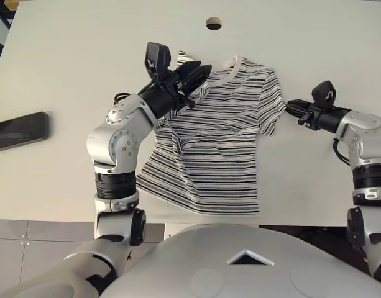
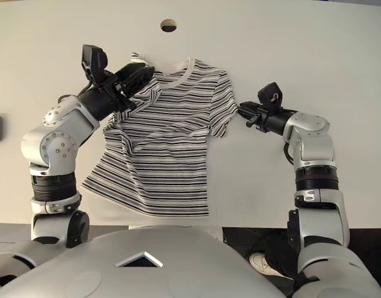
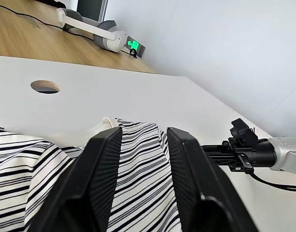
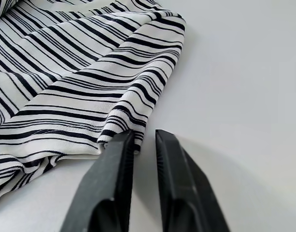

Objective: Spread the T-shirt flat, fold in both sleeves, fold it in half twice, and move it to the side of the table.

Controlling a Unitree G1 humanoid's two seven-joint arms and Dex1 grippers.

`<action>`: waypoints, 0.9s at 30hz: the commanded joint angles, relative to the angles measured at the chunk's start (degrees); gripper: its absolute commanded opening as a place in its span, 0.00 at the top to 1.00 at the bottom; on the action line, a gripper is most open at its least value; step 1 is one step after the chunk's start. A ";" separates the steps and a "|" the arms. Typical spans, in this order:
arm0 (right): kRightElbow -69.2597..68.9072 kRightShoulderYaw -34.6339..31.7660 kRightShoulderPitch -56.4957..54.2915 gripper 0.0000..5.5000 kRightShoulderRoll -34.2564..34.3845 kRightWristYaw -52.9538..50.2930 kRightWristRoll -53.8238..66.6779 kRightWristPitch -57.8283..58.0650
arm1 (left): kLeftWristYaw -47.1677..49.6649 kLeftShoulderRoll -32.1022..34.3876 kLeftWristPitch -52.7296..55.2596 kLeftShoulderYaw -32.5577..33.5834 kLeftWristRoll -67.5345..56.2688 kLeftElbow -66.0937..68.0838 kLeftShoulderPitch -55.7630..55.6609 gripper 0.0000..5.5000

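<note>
While the striped tee point(image 1: 221, 136) lies on the white table point(image 1: 84, 62), it's mostly flat, collar point(image 1: 230, 64) pointing away from the robot and hem point(image 1: 202, 202) near the robot's edge. The cloth on the robot's left side is rumpled, w/ creases running across the chest.

Left gripper point(image 1: 201, 74) sits over the shirt's left shoulder, beside the collar. Its jaws are partly open, and in the left wrist view stripes show in the gap between the fingers point(image 3: 102, 164). I can't tell if the tips touch the fabric.

Right gripper point(image 1: 289, 110) is low at the table on the robot's right, tips pointed at the right sleeve point(image 1: 272, 105) and just beside its hem. Jaws are nearly together w/ a slim gap left, a bit of cloth seen btwn them. In the right wrist view, one finger point(image 4: 114, 169) is right at the sleeve's corner.

A dark flat phone-like slab point(image 1: 19, 130) lies far left on the table, well apart from the shirt. A round cable hole point(image 1: 213, 23) is beyond the collar.
</note>
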 commanded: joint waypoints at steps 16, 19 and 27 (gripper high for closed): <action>-4.08 -3.72 -1.78 0.98 -0.88 -1.10 1.93 3.81 | 1.25 -0.07 -3.48 1.16 0.17 4.41 -2.06 0.68; -6.50 -4.43 -1.67 0.98 -1.13 -0.92 2.83 5.41 | 1.36 -0.12 -3.75 1.53 0.21 5.72 -3.00 0.68; -17.81 -6.09 -1.03 0.98 0.64 -0.91 10.01 15.83 | 1.45 -0.61 -4.20 1.89 -0.11 7.67 -4.34 0.68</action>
